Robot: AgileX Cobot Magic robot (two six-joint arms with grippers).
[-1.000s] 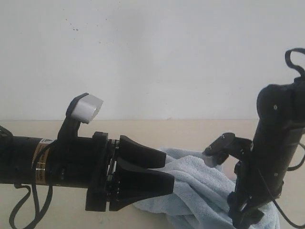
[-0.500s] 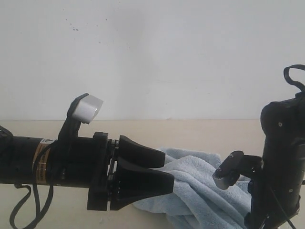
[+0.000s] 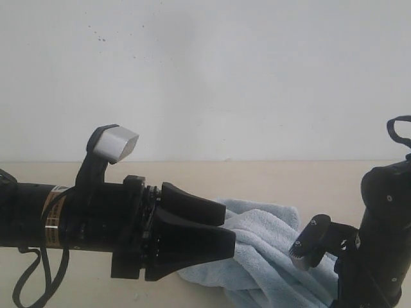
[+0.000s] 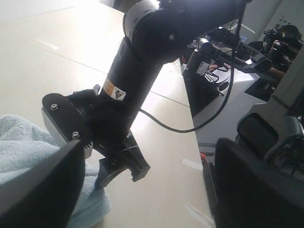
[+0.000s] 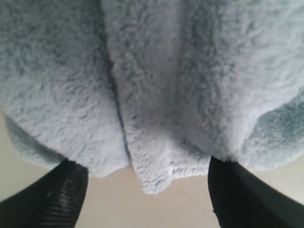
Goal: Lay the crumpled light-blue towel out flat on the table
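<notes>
The pale blue towel point(image 3: 270, 256) lies bunched in folds on the beige table point(image 3: 257, 176), between the two arms. My left gripper point(image 3: 230, 231) reaches in level from the left, open, its tips well above the table, short of the towel. In the left wrist view its fingers point(image 4: 42, 190) stand wide apart with nothing between them, beside the towel point(image 4: 23, 147). My right gripper point(image 5: 146, 190) is open and points down at the table point(image 5: 156, 209). A hemmed corner of the towel point(image 5: 152, 85) hangs between its fingers, touching neither. The left wrist view shows the right gripper point(image 4: 121, 175) at the towel's edge.
A white wall point(image 3: 205, 77) stands behind the table. In the left wrist view, other machines and cables point(image 4: 228, 47) sit past the table's edge. The right arm point(image 3: 385, 244) stands low at the towel's right side, its gripper below the exterior view's bottom edge.
The right arm has dropped steadily lower toward the table at the towel's right side. The left arm and the towel have hardly moved.
</notes>
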